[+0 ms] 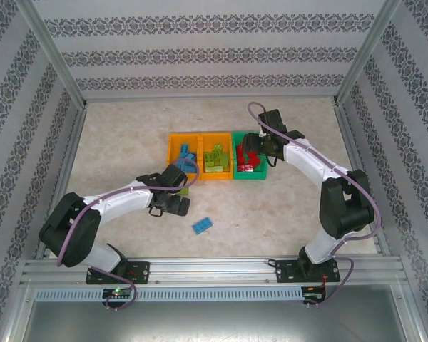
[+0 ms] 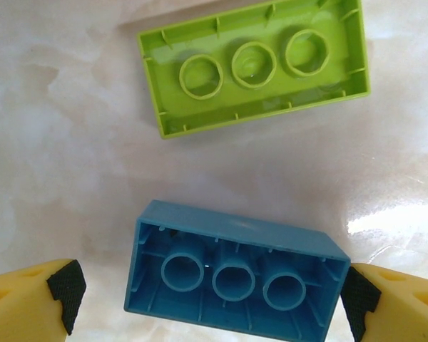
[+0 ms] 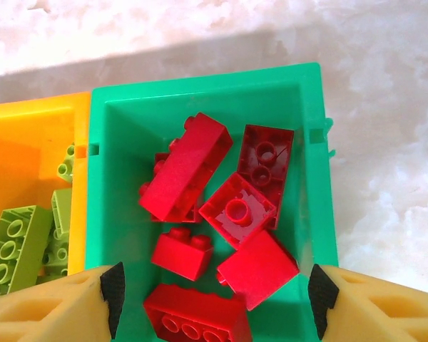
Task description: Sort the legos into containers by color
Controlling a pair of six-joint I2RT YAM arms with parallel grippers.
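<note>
Work surface: tabletop (image 1: 285, 214) in pale beige with a marbled pattern, glossy finish; a bright glare patch (image 2: 392, 221) is noted in the left wrist view. Enclosure: back wall (image 1: 214, 53), left wall (image 1: 14, 142) and right wall (image 1: 414, 142), all white with horizontal bands of dark ornamental pattern. Aluminium posts (image 1: 53, 53) stand at the back corners. An aluminium rail (image 1: 214, 269) runs along the near edge; below it lies a grey sheet (image 1: 214, 317), possibly metal. Lighting is even, shadows soft

Partly beyond the wrist views' bottom edges: blue brick (image 2: 232, 274) and lowest red brick (image 3: 196, 317)
</note>
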